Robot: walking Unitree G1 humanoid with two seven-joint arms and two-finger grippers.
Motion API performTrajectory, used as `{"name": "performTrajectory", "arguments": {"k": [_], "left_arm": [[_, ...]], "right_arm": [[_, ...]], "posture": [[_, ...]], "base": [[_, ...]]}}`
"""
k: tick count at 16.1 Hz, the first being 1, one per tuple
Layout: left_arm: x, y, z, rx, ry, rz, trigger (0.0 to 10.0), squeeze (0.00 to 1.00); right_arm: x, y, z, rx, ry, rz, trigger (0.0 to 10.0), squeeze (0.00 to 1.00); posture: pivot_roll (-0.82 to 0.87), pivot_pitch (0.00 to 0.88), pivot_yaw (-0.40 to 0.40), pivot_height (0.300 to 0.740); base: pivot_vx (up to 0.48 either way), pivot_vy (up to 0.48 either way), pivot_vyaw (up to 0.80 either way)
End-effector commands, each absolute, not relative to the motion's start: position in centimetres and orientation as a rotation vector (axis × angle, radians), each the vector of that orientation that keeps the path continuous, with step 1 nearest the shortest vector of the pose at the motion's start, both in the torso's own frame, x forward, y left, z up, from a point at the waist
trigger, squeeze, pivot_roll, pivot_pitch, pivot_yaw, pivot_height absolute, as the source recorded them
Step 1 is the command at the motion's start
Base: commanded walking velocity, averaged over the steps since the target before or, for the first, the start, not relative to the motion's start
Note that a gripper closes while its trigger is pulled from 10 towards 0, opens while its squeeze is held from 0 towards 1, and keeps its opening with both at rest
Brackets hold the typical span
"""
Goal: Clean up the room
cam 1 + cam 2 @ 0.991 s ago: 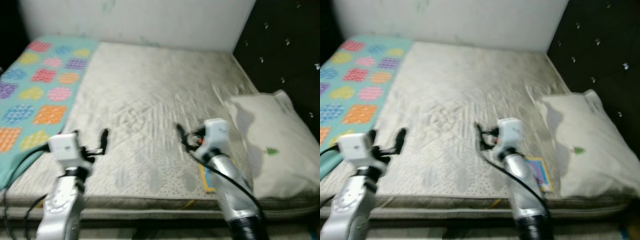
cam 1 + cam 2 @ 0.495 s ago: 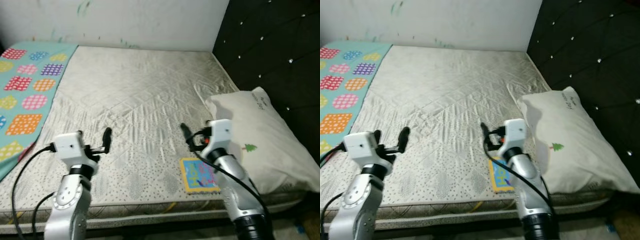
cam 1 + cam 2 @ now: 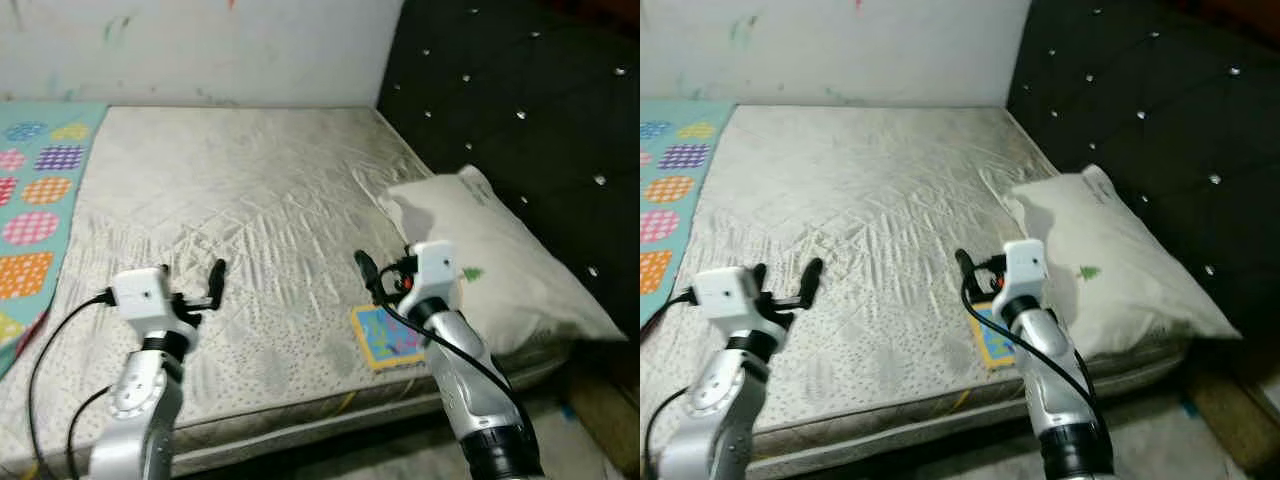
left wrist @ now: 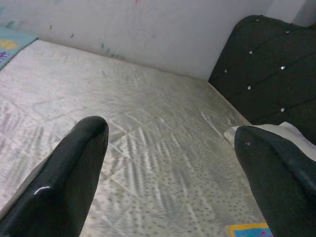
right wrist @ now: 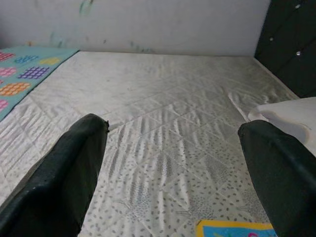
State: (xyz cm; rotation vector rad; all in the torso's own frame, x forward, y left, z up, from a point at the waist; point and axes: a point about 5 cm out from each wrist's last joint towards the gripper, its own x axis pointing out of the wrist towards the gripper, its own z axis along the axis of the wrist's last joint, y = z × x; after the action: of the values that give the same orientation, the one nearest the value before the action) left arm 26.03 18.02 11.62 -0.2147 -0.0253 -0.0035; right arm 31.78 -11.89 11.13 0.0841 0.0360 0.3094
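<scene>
A bare quilted mattress (image 3: 250,190) lies before me. A white pillow (image 3: 480,250) rests at its right end against the headboard. A small flat blue card with a yellow border (image 3: 385,335) lies on the mattress near the front edge, just left of the pillow. My right gripper (image 3: 385,272) hovers open right above that card, fingers wide in the right wrist view (image 5: 173,127). My left gripper (image 3: 788,272) hangs open over the front left of the mattress, nothing between its fingers (image 4: 89,143). A teal blanket with coloured patches (image 3: 35,200) covers the mattress's left end.
A black tufted headboard (image 3: 500,90) rises at the right and a white wall (image 3: 200,50) runs along the far side. Floor shows past the bed's right front corner (image 3: 560,450), with a brownish object (image 3: 608,412) there.
The camera has swung to the right, so the pillow and headboard sit further into view and the blanket has slid towards the left edge. Both arms keep the same pose, fingers open.
</scene>
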Motion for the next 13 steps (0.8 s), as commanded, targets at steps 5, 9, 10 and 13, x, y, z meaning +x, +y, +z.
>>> {"name": "performTrajectory", "arguments": {"k": [5,9,10,13], "left_arm": [[26.29,17.44,11.78,-0.228,-0.033,-0.016,10.0,0.00],[26.26,17.41,11.76,-0.234,-0.033,-0.013,10.0,0.00],[26.26,17.43,11.73,-0.235,-0.032,-0.012,10.0,0.00],[26.24,17.46,11.71,-0.239,-0.030,-0.008,10.0,0.00]], "right_arm": [[32.01,-12.51,10.95,0.075,0.051,0.304,10.0,0.00],[32.04,-12.51,10.94,0.072,0.051,0.310,10.0,0.00],[32.03,-12.51,10.93,0.072,0.051,0.310,10.0,0.00],[32.00,-12.48,10.91,0.071,0.054,0.314,10.0,0.00]], "posture": [[-0.05,0.048,-0.081,0.740],[-0.05,0.052,-0.081,0.740],[-0.05,0.052,-0.081,0.740],[-0.05,0.055,-0.082,0.740]], "base": [[0.000,0.395,0.00],[0.000,0.399,0.00],[0.000,0.405,0.00],[0.000,0.402,0.00]]}}
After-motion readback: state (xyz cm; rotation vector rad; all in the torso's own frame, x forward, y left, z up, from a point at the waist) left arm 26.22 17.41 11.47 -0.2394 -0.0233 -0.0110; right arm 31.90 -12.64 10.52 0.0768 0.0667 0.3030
